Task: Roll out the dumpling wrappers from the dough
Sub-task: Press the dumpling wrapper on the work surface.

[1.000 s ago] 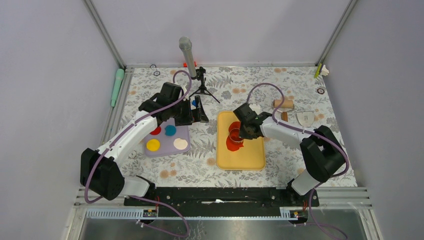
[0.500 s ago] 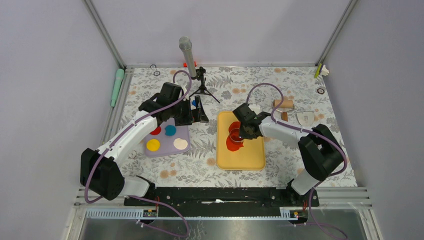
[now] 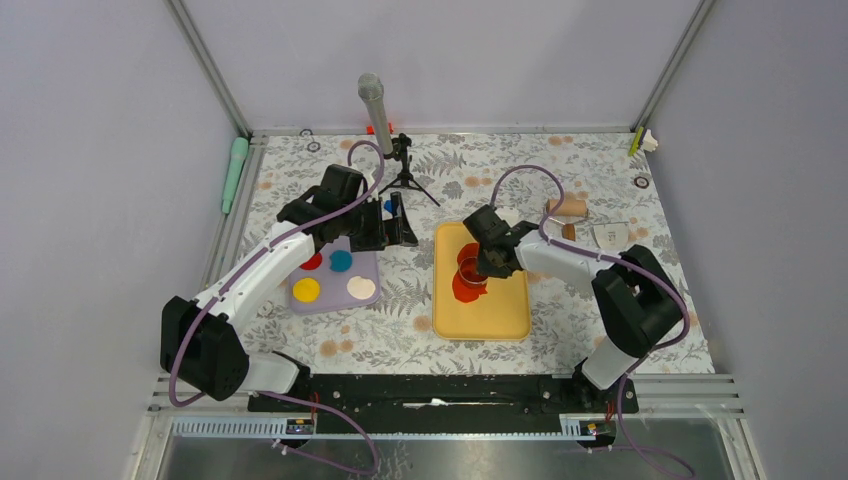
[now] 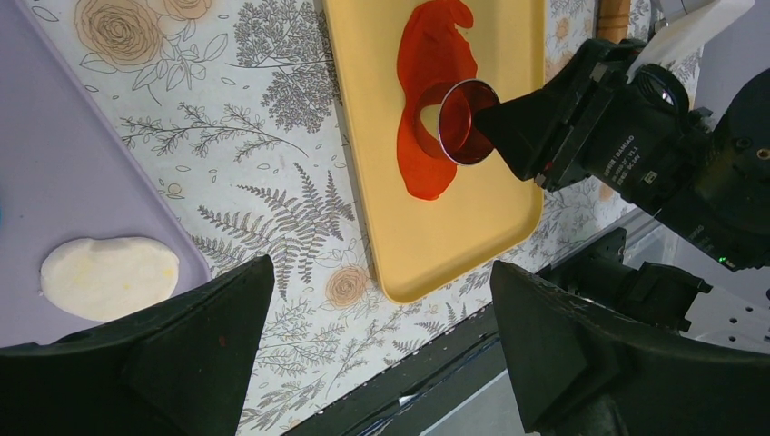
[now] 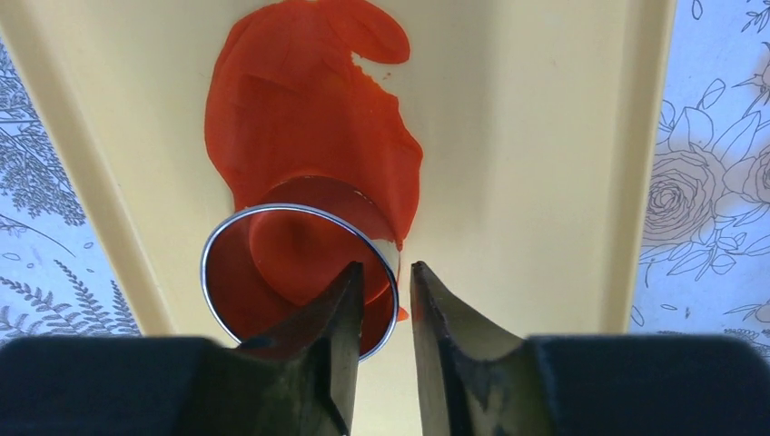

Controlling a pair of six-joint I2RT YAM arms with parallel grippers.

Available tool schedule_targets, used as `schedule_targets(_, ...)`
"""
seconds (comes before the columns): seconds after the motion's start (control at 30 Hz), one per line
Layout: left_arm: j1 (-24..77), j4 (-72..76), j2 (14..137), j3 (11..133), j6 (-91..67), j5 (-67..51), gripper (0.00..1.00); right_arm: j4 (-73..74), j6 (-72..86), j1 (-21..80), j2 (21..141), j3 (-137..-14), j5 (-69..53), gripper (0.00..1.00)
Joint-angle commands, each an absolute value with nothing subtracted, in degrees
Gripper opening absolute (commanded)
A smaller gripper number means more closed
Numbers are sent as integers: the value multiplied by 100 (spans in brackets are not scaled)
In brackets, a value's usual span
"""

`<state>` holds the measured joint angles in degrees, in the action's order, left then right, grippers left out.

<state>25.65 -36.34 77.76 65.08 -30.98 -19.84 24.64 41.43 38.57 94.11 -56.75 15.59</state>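
A flattened sheet of red dough [image 5: 309,118] [image 3: 466,290] lies on the yellow tray [image 3: 500,315] [image 5: 527,136]. A metal ring cutter [image 5: 300,208] [image 3: 470,267] [image 4: 465,123] stands in the sheet with a round red cut piece inside it. My right gripper [image 5: 386,268] [image 3: 480,266] straddles the cutter's near wall, one finger inside and one outside. Its jaws stand slightly apart, with a gap beside the wall. One red dumpling wrapper [image 3: 312,261] lies on the purple board [image 3: 333,280]. My left gripper [image 4: 381,263] [image 3: 400,230] hangs wide open above the table between board and tray, holding nothing.
Blue [image 3: 341,260], yellow [image 3: 306,290] and cream [image 3: 361,288] [image 4: 109,277] discs share the purple board. A microphone on a small tripod [image 3: 404,170] stands at the back. A wooden roller [image 3: 566,208] and a white scraper [image 3: 610,236] lie right of the tray.
My right gripper's jaws have parted from the cutter's wall, and that arm has shifted slightly. The left arm has not moved.
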Motion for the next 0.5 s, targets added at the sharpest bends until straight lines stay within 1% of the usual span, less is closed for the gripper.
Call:
schedule_targets(0.0,2577,-3483,7810,6464,-2876,-2261,97,2653,4196,3900,9448,-6047,1778,39)
schedule_targets(0.03,2594,-3496,7846,6460,-2858,-2259,97,2694,4186,3894,9390,-6108,1800,45)
schedule_targets(0.07,2640,-3498,7899,6452,-2850,-2262,97,2748,4167,3896,9344,-6181,1828,54)
schedule_targets(0.17,2826,-3498,8130,6481,-2856,-2203,96,2862,4073,3893,9146,-6376,1932,63)
schedule_targets(0.27,3138,-3473,8460,6605,-2844,-2068,93,3015,4005,3886,8895,-6516,2055,67)
schedule_targets(0.37,3412,-3351,8872,6740,-2891,-2005,90,3082,4031,3754,8556,-6416,1948,68)
schedule_targets(0.47,3591,-3231,9301,6923,-2996,-2034,82,2825,4118,3439,8147,-5936,1466,63)
